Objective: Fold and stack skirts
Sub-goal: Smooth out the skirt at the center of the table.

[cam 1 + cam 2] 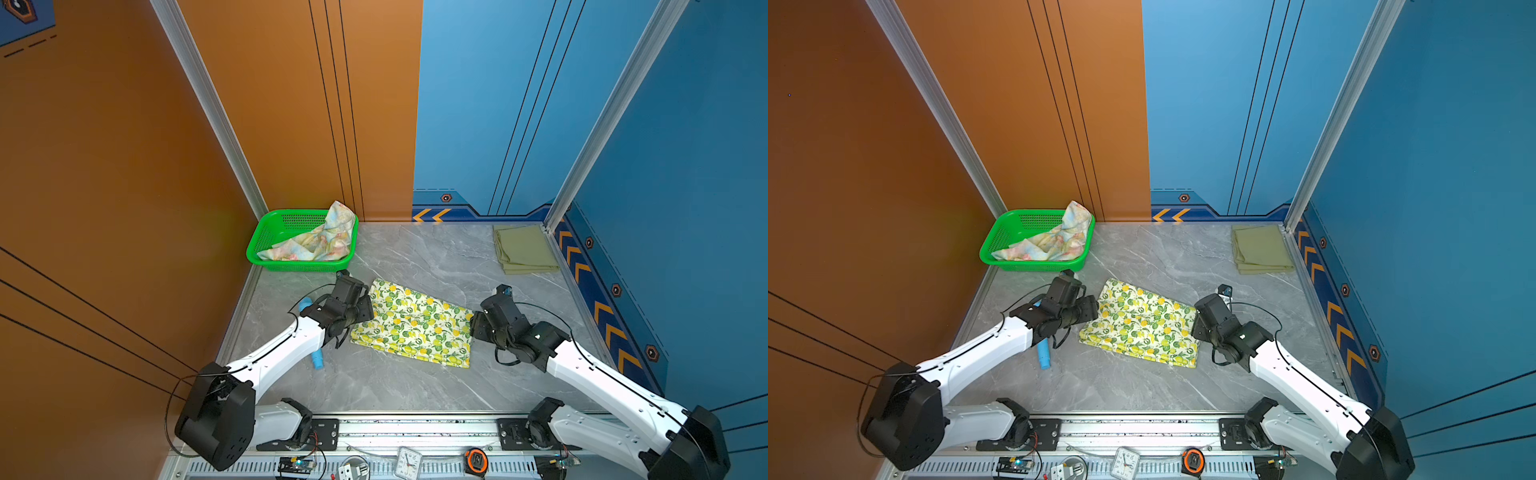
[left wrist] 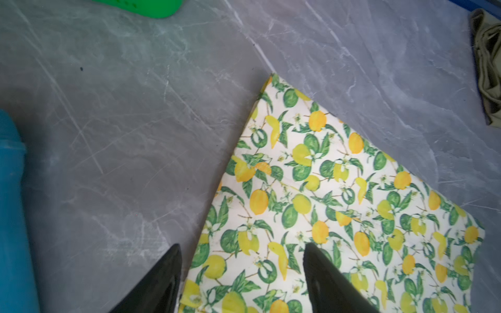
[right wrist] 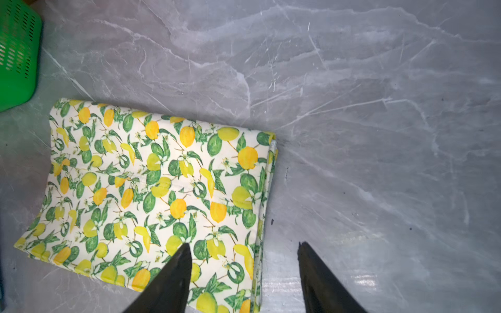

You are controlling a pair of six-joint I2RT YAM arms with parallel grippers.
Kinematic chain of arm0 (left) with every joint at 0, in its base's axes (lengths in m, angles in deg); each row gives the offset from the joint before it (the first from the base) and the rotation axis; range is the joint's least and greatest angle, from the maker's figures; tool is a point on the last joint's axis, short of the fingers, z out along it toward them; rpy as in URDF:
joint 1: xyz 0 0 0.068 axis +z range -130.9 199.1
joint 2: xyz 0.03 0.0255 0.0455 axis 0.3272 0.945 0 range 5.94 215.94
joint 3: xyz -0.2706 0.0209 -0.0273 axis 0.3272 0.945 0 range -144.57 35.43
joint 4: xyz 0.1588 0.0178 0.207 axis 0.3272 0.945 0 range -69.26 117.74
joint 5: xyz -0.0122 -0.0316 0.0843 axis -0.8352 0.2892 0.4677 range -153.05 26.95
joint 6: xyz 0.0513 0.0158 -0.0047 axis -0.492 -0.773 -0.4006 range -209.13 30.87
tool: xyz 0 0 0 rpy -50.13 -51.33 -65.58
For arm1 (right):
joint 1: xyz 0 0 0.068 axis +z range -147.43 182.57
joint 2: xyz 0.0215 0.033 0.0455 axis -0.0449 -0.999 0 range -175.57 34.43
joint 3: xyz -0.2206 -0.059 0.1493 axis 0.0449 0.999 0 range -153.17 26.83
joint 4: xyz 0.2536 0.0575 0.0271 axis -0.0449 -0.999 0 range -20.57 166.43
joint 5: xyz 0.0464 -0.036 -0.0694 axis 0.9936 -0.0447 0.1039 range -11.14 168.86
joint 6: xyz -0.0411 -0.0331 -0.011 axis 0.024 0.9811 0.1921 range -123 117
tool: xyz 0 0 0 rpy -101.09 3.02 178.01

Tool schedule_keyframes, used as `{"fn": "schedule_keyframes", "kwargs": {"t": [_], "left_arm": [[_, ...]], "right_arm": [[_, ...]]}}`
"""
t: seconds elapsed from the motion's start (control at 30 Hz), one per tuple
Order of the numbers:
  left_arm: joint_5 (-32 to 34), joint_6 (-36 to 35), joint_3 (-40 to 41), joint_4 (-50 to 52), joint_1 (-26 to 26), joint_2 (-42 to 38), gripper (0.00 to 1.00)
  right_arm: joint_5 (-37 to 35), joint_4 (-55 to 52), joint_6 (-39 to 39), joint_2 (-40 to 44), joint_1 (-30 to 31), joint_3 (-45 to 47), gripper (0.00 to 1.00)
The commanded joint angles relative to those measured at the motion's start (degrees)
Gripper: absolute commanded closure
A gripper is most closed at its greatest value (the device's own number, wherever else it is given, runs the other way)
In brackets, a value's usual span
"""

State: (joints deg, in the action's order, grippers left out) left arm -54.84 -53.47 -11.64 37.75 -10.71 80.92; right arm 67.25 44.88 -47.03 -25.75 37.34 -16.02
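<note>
A: Where's the lemon skirt [image 1: 411, 324]?
B: Folded on the counter [image 1: 415, 257], long axis running between the arms; both jaws apart, each straddling a short end.
A: Stack?
B: Olive skirt [image 1: 524, 249], far corner, nearer the right arm.

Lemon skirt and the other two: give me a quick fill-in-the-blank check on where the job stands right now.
1. The middle skirt is printed with yellow ____.
2. The flowered skirt lies crumpled in the green ____.
3. The olive skirt lies folded, with ____ stacked on it.
4. The left gripper and right gripper both stand ____.

Missing words: lemons; basket; nothing; open.
</note>
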Motion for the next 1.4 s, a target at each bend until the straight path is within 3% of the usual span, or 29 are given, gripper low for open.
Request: {"fn": "schedule_keyframes", "kwargs": {"t": [0.0, 0.27, 0.57, 0.77, 1.13, 1.37], "left_arm": [[0.53, -1.98, -4.63, 0.18, -3.19, 5.79, 0.28], [-5.04, 1.97, -18.15, -3.79, -6.93, 21.86, 0.29], [-12.42, 11.65, -26.31, -13.93, -7.97, 35.38, 0.30], [-12.91, 15.86, -29.59, -18.88, -9.01, 39.82, 0.31], [-15.87, 21.89, -27.33, -29.55, -8.03, 45.05, 0.32], [-16.21, 21.69, -22.66, -35.21, -6.42, 46.34, 0.33]], "right_arm": [[4.74, 4.34, 3.01, -5.28, -1.34, -3.20, 0.40], [9.08, 15.59, -1.66, -19.66, -2.36, -10.37, 0.48], [5.13, 33.38, -13.12, -23.12, -3.67, -2.27, 0.55], [3.00, 40.45, -17.30, -25.34, -3.37, -0.07, 0.59], [2.41, 55.36, -22.79, -32.58, -3.22, 4.89, 0.64], [2.03, 63.93, -23.14, -38.55, -3.31, 9.40, 0.66]]}}
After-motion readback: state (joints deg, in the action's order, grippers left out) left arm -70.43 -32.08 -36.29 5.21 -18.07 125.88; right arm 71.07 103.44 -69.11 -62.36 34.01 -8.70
